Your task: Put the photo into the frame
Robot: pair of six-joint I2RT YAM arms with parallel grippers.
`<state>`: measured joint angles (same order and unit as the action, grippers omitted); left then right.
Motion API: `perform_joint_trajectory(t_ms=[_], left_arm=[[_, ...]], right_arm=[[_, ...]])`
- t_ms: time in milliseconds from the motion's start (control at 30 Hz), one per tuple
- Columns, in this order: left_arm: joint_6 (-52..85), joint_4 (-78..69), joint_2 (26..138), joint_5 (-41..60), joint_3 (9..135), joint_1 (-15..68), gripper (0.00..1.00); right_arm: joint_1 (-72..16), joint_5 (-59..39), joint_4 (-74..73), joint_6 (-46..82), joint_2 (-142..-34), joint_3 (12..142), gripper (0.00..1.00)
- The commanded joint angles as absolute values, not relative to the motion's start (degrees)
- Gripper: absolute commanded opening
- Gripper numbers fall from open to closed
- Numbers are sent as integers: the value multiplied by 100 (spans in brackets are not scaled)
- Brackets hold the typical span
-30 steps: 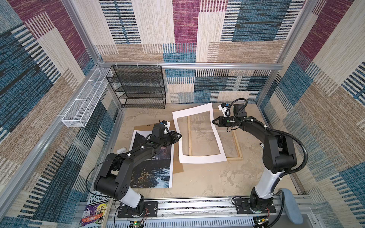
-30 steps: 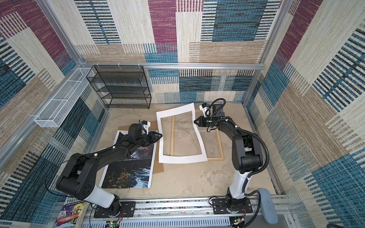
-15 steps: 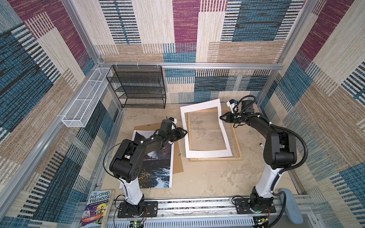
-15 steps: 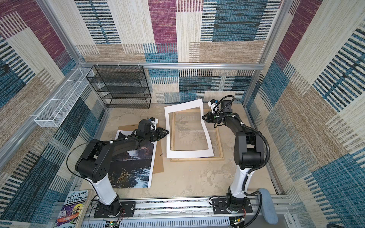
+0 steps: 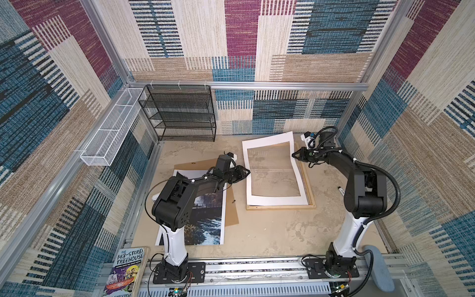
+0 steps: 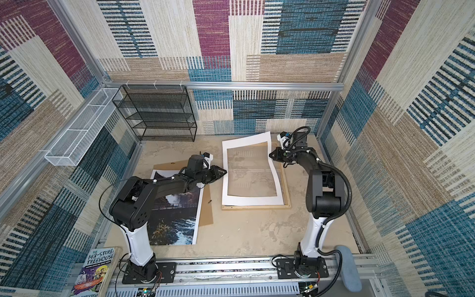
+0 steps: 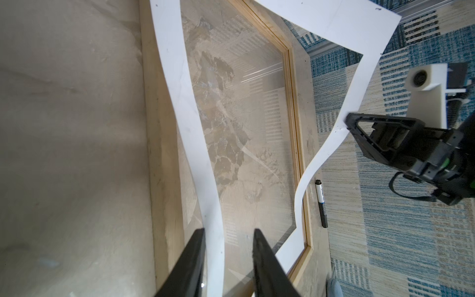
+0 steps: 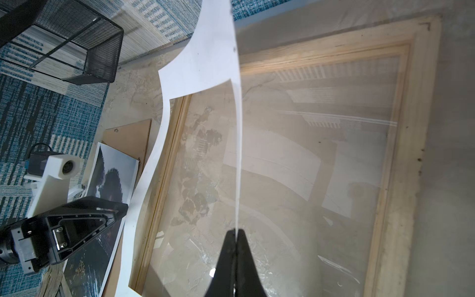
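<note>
In both top views the photo (image 5: 205, 221) lies flat on the surface (image 5: 270, 231), to the left of the frame (image 5: 280, 207). It rests partly on a brown backing board (image 5: 232, 210), and the left arm hides part of it. A white mat (image 5: 272, 199) lies over the frame, with its near edge resting on the frame and its far part lifted and bent. The right end effector (image 5: 294, 155) is at the mat's right edge and the left end effector (image 5: 245, 171) is at its left edge.

In the left wrist view the jaws of the left end effector stand a little apart with the mat's strip between them. The strip does not look pinched.

In the right wrist view the right end effector is closed on the mat's edge, above the frame's glass.

The task seems to be at an early stage. Only the mat is in hand, and the photo is not yet in the frame, so the main step is left to do.
</note>
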<state>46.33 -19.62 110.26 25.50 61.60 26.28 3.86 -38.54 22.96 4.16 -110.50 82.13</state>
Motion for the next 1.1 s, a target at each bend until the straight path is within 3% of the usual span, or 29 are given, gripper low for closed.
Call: perform_joint_trajectory(t_ms=[0, 567, 800, 1067], left_arm=[[4702, -2127, 11057, 2657, 6222, 2663, 35], [4750, -2111, 11252, 2676, 6267, 2737, 35], [4684, -1948, 11176, 2571, 6258, 2729, 49], [4458, -1539, 10950, 2385, 6228, 2707, 50]], right_arm=[[420, -3758, 2367, 266, -11076, 8218, 2], [527, -3541, 2765, 3, -11337, 8566, 2], [530, -3554, 2960, -165, -11452, 8775, 2], [536, -3501, 3164, -244, -11620, 9055, 2]])
